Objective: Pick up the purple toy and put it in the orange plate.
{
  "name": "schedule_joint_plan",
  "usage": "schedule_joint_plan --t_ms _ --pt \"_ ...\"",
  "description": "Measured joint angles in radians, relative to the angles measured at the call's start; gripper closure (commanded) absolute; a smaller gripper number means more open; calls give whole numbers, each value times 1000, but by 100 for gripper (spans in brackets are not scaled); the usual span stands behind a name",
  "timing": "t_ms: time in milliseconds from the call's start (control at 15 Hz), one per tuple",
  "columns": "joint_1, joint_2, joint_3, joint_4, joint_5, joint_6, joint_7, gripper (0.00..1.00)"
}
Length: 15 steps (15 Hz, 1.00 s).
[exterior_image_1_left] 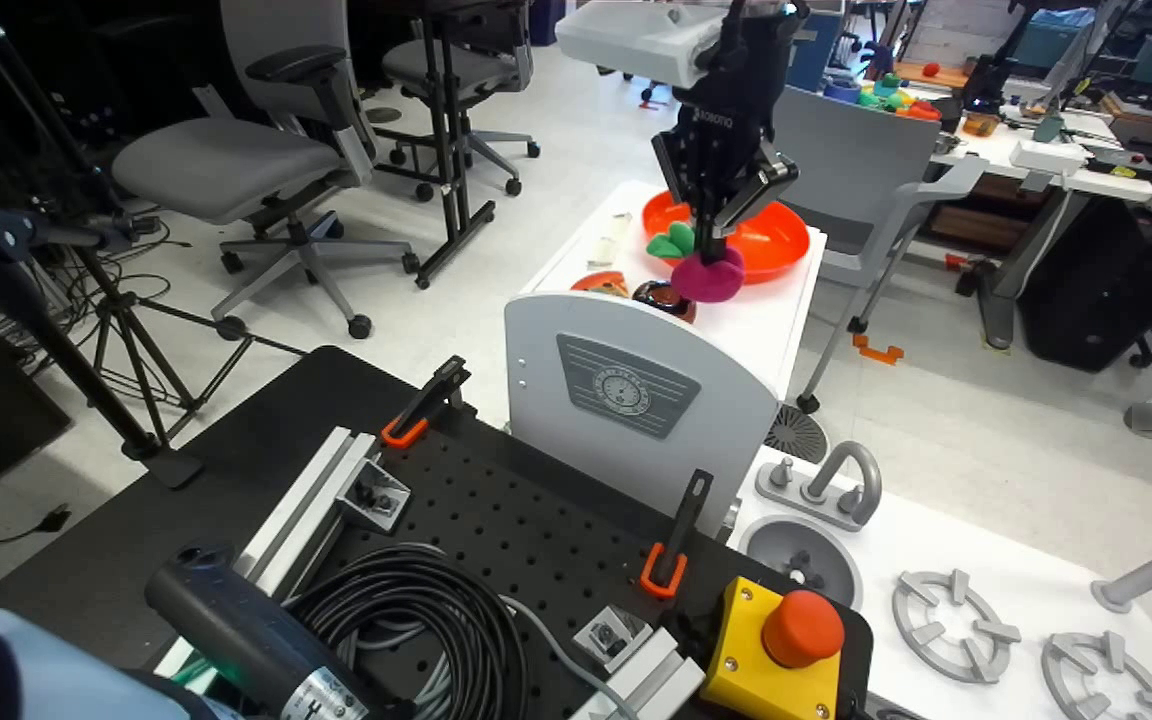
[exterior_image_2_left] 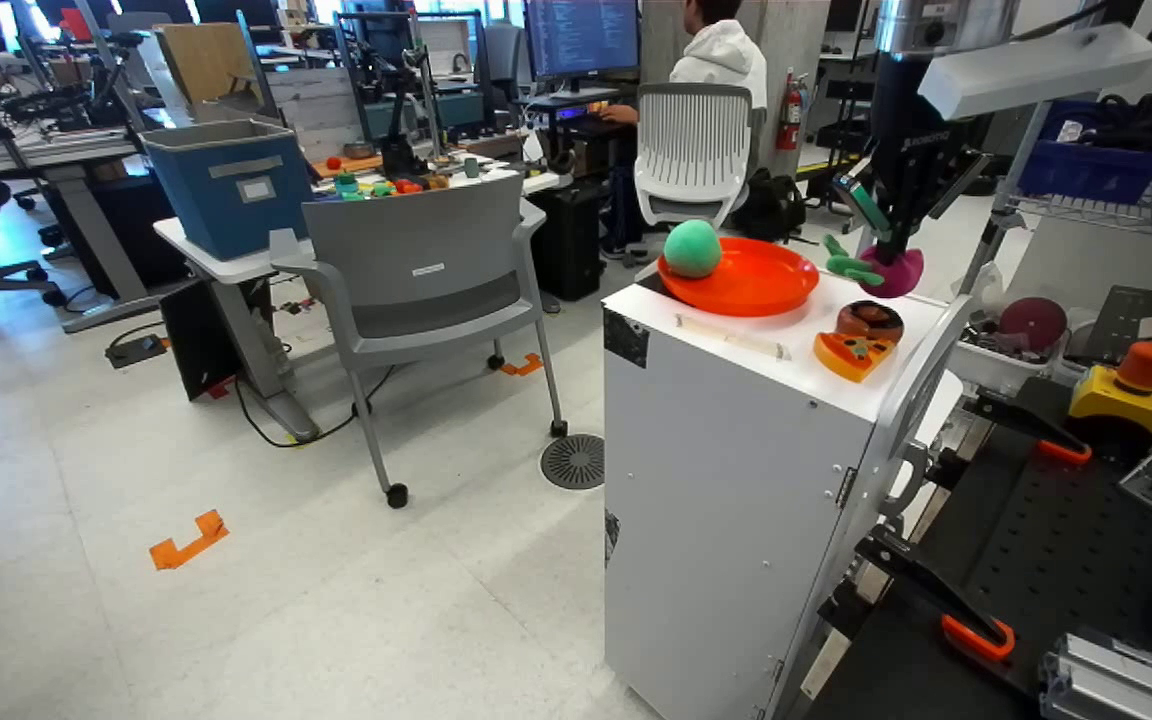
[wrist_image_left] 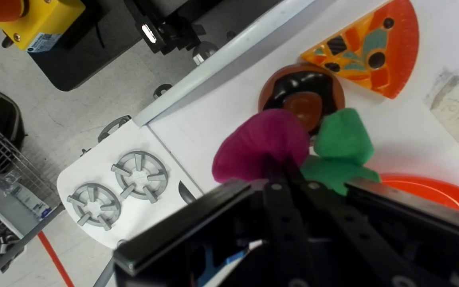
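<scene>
My gripper [exterior_image_1_left: 708, 243] is shut on the purple toy [exterior_image_1_left: 708, 278], whose green leaves [exterior_image_2_left: 851, 266] stick out to one side. In the wrist view the purple toy [wrist_image_left: 253, 147] bulges out around the tips of the gripper [wrist_image_left: 279, 167], and its leaves [wrist_image_left: 343, 139] show beside the fingers. It appears to hang above the white cabinet top, partly covering a brown round item beneath. The orange plate [exterior_image_2_left: 751, 290] lies flat on that top, apart from the toy; part of its rim [wrist_image_left: 432, 187] shows in the wrist view.
A green ball [exterior_image_2_left: 693, 248] rests at one side of the plate. The brown round item [wrist_image_left: 305, 91] and a pizza slice toy [wrist_image_left: 373, 52] lie on the cabinet top near a raised grey-white panel [exterior_image_1_left: 636, 390]. A grey chair [exterior_image_2_left: 416, 270] stands beside the cabinet.
</scene>
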Motion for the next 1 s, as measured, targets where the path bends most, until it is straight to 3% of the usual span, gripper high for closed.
schedule_joint_plan --t_ms 1000 --pt "0 0 6 0 -51 0 26 99"
